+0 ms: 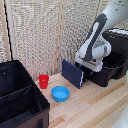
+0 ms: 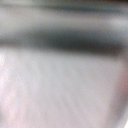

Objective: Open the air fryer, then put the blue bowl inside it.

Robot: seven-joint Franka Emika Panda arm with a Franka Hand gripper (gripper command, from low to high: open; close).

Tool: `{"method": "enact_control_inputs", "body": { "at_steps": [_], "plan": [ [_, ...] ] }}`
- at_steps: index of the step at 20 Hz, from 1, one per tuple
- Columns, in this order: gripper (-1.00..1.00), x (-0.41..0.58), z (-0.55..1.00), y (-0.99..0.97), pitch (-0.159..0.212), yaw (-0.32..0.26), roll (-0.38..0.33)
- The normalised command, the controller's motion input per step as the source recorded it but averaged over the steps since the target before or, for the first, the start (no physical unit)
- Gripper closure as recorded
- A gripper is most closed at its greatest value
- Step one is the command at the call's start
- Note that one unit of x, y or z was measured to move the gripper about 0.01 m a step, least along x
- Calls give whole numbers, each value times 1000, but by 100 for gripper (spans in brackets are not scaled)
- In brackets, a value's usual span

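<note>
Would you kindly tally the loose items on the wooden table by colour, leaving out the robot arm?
Black: 2, air fryer and fabric bin
Blue: 2, blue bowl and navy slab
Red: 1, cup
Total: 5

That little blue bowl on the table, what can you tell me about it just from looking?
The blue bowl is small, round and shallow, light blue, and looks like plastic. It sits upright on the light wooden table, open side up, and seems empty. Nothing touches it: the red cup stands apart on the exterior view's left, slightly farther back; the dark blue slab stands behind it, and the black fabric bin is close on the left. The wrist view is too blurred to show it.
</note>
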Motion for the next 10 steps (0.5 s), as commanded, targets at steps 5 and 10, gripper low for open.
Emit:
{"method": "enact_control_inputs", "body": {
  "at_steps": [5, 10],
  "plan": [
    [-100, 17, 632, 134, 141, -17, -80],
    [-100, 82, 654, 183, 53, -28, -41]
  ]
}}
